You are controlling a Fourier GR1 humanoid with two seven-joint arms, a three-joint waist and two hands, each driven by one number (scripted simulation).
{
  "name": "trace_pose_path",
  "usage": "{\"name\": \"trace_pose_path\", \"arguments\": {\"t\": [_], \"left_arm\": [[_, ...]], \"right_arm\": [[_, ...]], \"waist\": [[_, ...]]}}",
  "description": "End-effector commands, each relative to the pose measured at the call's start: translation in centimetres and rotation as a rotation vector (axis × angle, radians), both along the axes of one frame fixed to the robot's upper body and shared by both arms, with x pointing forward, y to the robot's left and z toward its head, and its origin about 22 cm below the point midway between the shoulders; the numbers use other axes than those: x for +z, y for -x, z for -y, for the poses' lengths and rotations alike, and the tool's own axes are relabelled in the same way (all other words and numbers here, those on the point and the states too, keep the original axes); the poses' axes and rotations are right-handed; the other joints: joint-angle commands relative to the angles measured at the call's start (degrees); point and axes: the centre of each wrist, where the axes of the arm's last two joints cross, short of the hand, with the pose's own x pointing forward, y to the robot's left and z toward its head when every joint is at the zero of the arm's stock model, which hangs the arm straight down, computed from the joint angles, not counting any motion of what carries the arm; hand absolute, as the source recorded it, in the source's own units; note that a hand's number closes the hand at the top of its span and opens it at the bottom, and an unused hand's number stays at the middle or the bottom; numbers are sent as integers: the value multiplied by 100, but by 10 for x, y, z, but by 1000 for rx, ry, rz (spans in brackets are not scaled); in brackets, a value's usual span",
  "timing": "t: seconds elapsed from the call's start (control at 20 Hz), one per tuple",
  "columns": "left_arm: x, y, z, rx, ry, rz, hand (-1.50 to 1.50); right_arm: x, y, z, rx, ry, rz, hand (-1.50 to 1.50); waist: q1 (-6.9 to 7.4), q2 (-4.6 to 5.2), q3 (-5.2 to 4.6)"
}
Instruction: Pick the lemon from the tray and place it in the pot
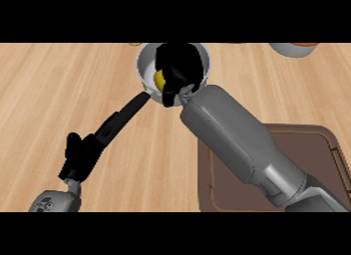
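Note:
The pot (pixel 144 60), grey-rimmed and round, stands at the top middle of the counter. Its long black handle (pixel 127 115) runs down and to the left. My right hand (pixel 182 62) is inside the pot's opening, fingers curled round the yellow lemon (pixel 160 78), of which only a small patch shows. The brown tray (pixel 318 149) lies at the lower right, partly hidden by my right forearm. My left hand (pixel 77 158) is at the lower left, closed round the end of the handle.
A pale bowl-like object (pixel 292 48) with something orange in it is cut off at the top right edge. A small object (pixel 135 44) peeks in at the top, left of the pot. Bare wooden counter stretches across the left side.

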Motion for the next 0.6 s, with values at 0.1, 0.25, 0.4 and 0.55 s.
{"name": "trace_pose_path", "arguments": {"t": [0.1,0.25,0.4,0.55], "left_arm": [[5,-9,10,-23,4,8,0],[8,-18,17,-52,-10,16,0],[2,-7,30,-77,13,22,0],[6,-17,22,-79,1,29,0]], "right_arm": [[-1,-23,-7,-87,233,-134,150],[-30,-25,7,-144,243,-349,150],[-43,-30,17,-251,231,-467,-150],[-26,-35,9,-224,243,-487,-150]], "waist": [[163,42,-1],[290,86,-5],[409,98,-2],[448,122,-3]]}}
